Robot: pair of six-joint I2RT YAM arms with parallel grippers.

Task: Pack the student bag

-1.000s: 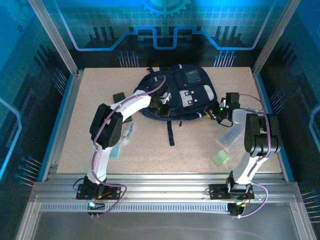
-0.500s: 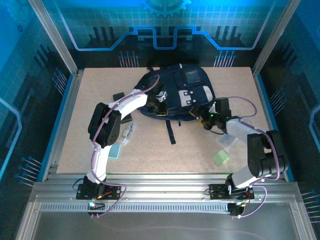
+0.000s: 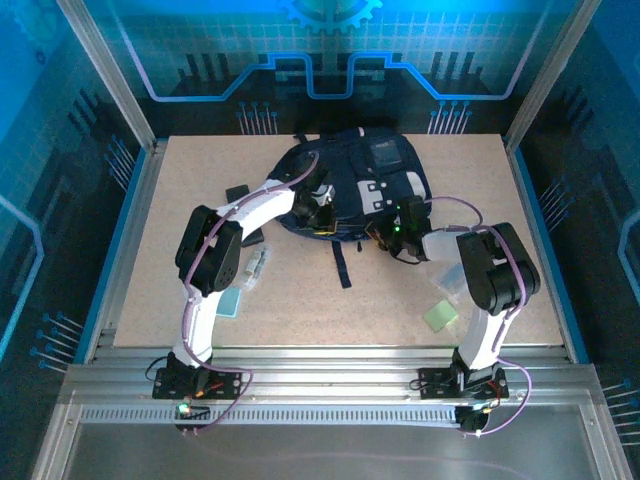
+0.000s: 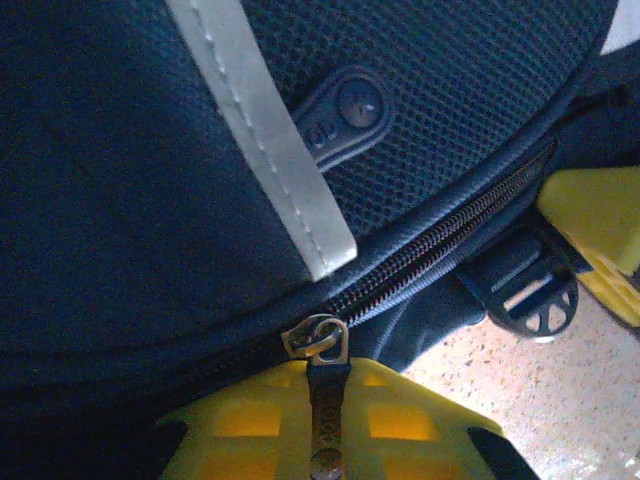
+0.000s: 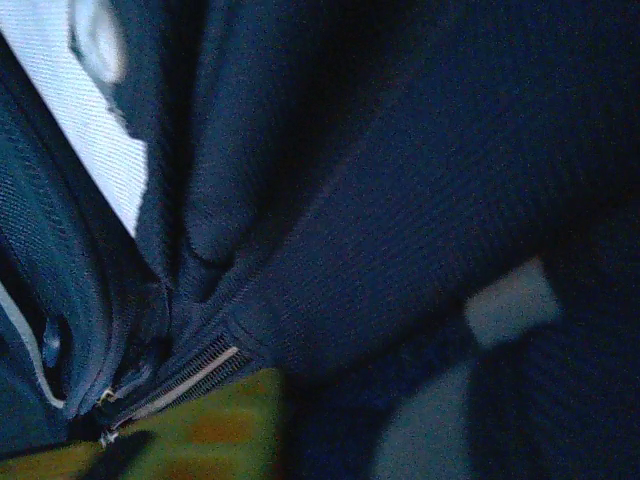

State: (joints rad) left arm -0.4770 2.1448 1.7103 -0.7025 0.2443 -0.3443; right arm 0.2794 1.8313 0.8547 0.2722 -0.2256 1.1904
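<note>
Fabric of dark navy made up the student bag point(image 3: 350, 175), which lay flat at the far middle of the table point(image 3: 330, 320). Its light grey patches point(image 3: 378, 193) faced up and a dark strap point(image 3: 340, 262) trailed toward the arms. Seen from the left wrist, its mesh-textured panel carried a thin white stripe point(image 4: 265, 140) with stitched edges and a small rubber tab point(image 4: 345, 108). Below these ran a zipper point(image 4: 450, 235) whose metal zipper pull point(image 4: 318, 345) was held between two yellow fingers point(image 4: 240, 420).

The left gripper point(image 3: 322, 212) was clenched on the zipper pull at the bag's near left edge, with a plastic buckle point(image 4: 535, 305) beside it. The right gripper point(image 3: 385, 232) pressed against the near right edge with its jaws closing. The dim, blurred right wrist view did not show what, if anything, it pinched.

Left of the bag lay a small black case point(image 3: 237, 194). A teal card point(image 3: 230, 303), a clear packet point(image 3: 455, 280) and a green pad point(image 3: 440, 316) lay nearer the arms.
</note>
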